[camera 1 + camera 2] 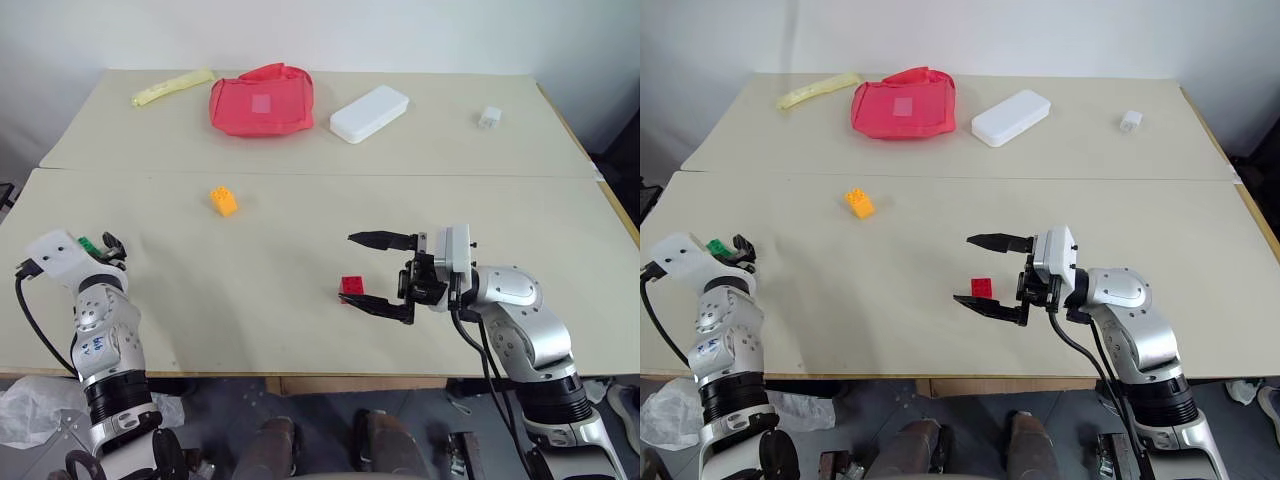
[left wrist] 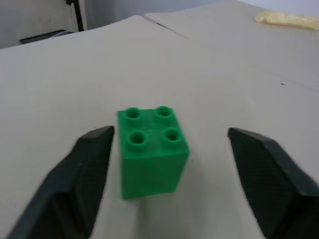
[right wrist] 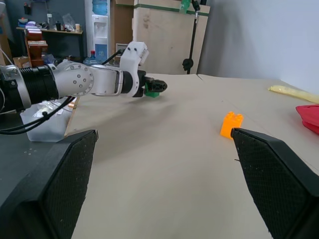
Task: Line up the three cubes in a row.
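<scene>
Between my left gripper's (image 2: 164,174) parted jaws sits the green cube (image 2: 152,152), not yet clamped; right gripper (image 1: 385,275) gapes beside the red cube (image 1: 351,286).

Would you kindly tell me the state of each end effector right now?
Left end effector: open around the green cube, not gripping it.
Right end effector: open, holding nothing.
</scene>
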Action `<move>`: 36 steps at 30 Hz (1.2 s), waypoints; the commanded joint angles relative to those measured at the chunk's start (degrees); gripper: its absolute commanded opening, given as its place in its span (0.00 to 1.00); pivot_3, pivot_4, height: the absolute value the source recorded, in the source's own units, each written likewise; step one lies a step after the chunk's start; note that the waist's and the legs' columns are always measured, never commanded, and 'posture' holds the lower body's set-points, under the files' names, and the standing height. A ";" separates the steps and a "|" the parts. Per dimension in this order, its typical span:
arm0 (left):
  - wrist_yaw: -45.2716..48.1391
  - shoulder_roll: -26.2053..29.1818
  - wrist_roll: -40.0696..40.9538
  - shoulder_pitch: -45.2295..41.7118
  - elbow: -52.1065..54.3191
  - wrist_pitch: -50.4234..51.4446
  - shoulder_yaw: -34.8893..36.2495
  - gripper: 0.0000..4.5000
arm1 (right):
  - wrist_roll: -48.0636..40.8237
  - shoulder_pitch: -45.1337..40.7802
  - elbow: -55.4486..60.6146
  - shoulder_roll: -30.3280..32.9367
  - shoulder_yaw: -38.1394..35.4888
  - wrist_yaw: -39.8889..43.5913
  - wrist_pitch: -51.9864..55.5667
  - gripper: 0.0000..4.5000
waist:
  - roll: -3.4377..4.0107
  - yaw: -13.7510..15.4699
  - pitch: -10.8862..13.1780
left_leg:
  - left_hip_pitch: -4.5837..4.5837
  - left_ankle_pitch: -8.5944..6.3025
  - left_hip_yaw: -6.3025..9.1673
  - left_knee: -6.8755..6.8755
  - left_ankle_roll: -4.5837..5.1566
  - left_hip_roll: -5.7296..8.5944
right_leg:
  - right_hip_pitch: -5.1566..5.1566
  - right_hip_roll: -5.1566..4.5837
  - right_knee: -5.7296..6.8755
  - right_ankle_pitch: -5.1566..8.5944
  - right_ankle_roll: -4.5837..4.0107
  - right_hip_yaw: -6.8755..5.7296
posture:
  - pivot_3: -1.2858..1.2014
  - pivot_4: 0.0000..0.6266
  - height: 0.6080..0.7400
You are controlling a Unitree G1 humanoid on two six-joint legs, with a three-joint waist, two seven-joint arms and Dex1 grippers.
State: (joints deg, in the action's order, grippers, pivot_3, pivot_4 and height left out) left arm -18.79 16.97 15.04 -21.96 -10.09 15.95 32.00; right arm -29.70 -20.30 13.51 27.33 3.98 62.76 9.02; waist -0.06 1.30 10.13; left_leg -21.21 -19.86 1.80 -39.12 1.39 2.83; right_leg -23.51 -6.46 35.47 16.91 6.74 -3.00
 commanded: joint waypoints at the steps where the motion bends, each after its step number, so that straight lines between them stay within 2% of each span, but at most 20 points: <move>1: -0.34 0.75 -1.32 0.53 1.20 -0.77 -0.11 0.51 | -0.24 0.51 2.58 -0.30 -0.50 -0.78 -1.13 1.00 | 0.00 0.02 0.00 | 0.00 0.00 0.00 0.00 0.00 -0.01 | 0.00 0.00 0.00 0.00 0.00 0.00 | 0.52 0.24 1.00; 4: 0.30 1.01 -1.64 1.38 1.83 -0.65 -0.46 0.33 | 0.13 1.58 2.92 0.20 -0.49 -0.80 -1.54 1.00 | 0.00 0.05 0.00 | 0.00 0.01 0.00 0.00 -0.01 0.00 | 0.01 -0.01 0.01 0.00 0.00 0.00 | 0.52 0.24 1.00; 6: 2.14 1.20 -0.84 2.05 2.39 -1.78 -0.13 0.33 | 0.37 2.20 3.12 0.62 -0.86 -0.86 -1.75 1.00 | 0.00 0.05 0.00 | 0.00 0.01 -0.01 -0.01 0.00 0.01 | 0.01 -0.01 0.02 0.00 0.01 0.00 | 0.52 0.24 1.00; 8: 9.19 2.44 1.51 3.32 3.84 -4.97 -0.55 0.33 | 0.84 3.06 3.20 1.54 -1.88 -0.95 -2.23 1.00 | 0.00 0.04 0.00 | 0.01 0.01 -0.01 -0.01 0.00 0.01 | 0.00 -0.02 0.02 0.00 0.01 0.00 | 0.52 0.24 1.00; 9: 13.86 3.46 2.96 4.00 4.73 -6.87 -0.93 0.33 | 1.10 3.43 3.32 1.96 -2.55 -1.27 -2.62 1.00 | -0.01 0.03 0.00 | 0.01 0.01 -0.01 -0.01 -0.01 0.00 | 0.00 -0.02 0.02 0.00 0.00 0.01 | 0.52 0.24 1.00; 11: 30.11 6.45 12.65 5.29 8.91 -2.39 -2.94 0.33 | -1.43 5.23 5.06 4.90 -4.18 -0.85 1.13 1.00 | -0.05 0.04 0.03 | -0.01 0.00 -0.01 -0.01 -0.01 -0.03 | 0.00 -0.02 -0.02 0.00 0.00 0.02 | 0.52 0.24 1.00; 14: 55.76 15.47 17.85 6.68 14.39 -3.37 -10.59 0.33 | -1.89 8.74 6.42 7.21 -7.76 -1.71 0.48 1.00 | -0.11 0.22 0.06 | -0.08 0.01 0.15 -0.07 -0.01 -0.05 | 0.11 -0.10 -0.13 0.01 -0.03 0.06 | 0.52 0.24 1.00; 16: 64.67 19.49 19.45 5.31 13.99 -0.83 -14.41 0.33 | -1.82 10.66 7.04 7.98 -9.35 -2.19 0.10 1.00 | -0.02 0.17 0.02 | -0.03 0.00 0.24 -0.06 -0.01 -0.03 | 0.26 -0.13 -0.46 0.01 -0.03 0.02 | 0.52 0.24 1.00; 18: 75.72 22.97 16.55 1.36 11.16 -1.79 -22.27 0.33 | -1.40 12.14 7.40 8.46 -11.19 -3.00 -0.58 1.00 | 0.08 0.10 0.01 | 0.08 0.00 0.21 -0.02 0.00 0.00 | 0.32 -0.14 -0.48 0.01 -0.03 0.09 | 0.52 0.24 1.00; 20: 84.59 23.46 13.44 -3.68 6.46 -5.74 -28.44 0.33 | -1.37 12.77 7.45 8.65 -12.77 -4.10 -0.62 1.00 | 0.18 0.01 0.02 | 0.08 0.01 0.18 0.00 0.01 0.00 | 0.31 -0.10 -0.47 0.01 -0.03 0.08 | 0.52 0.24 1.00; 23: 95.64 19.88 8.19 -11.52 -2.92 -13.79 -37.03 0.33 | -0.57 13.46 7.48 8.88 -14.20 -5.16 -1.45 1.00 | 0.17 -0.01 0.02 | 0.03 0.03 0.13 0.02 0.01 -0.01 | 0.19 0.01 -0.38 0.01 -0.03 0.07 | 0.52 0.24 1.00; 28: 103.11 16.13 1.88 -17.47 -17.57 -24.81 -42.20 0.33 | -0.40 15.91 9.87 9.16 -15.19 -6.50 -1.61 1.00 | 0.15 -0.30 0.03 | -0.02 0.03 -0.30 0.04 0.10 -0.04 | -0.05 0.31 -0.01 0.01 -0.01 -0.08 | 0.52 0.24 1.00; 36: 103.92 12.32 -1.44 -21.49 -32.15 -33.72 -40.80 0.33 | 0.03 23.07 14.87 8.96 -17.78 -10.18 -1.30 1.00 | 0.05 0.20 0.09 | -0.03 0.07 -0.40 -0.06 0.27 0.03 | -0.06 0.24 0.06 -0.06 0.12 0.02 | 0.52 0.24 1.00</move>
State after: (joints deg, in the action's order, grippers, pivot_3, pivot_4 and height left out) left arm 85.50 29.19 14.78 -42.59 -40.80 -16.01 -9.96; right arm -29.30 2.44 25.75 35.87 -12.08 53.24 8.58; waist -0.02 1.50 10.22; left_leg -21.24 -19.79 1.40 -39.18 1.68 2.89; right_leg -23.56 -6.25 35.52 16.84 6.88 -2.95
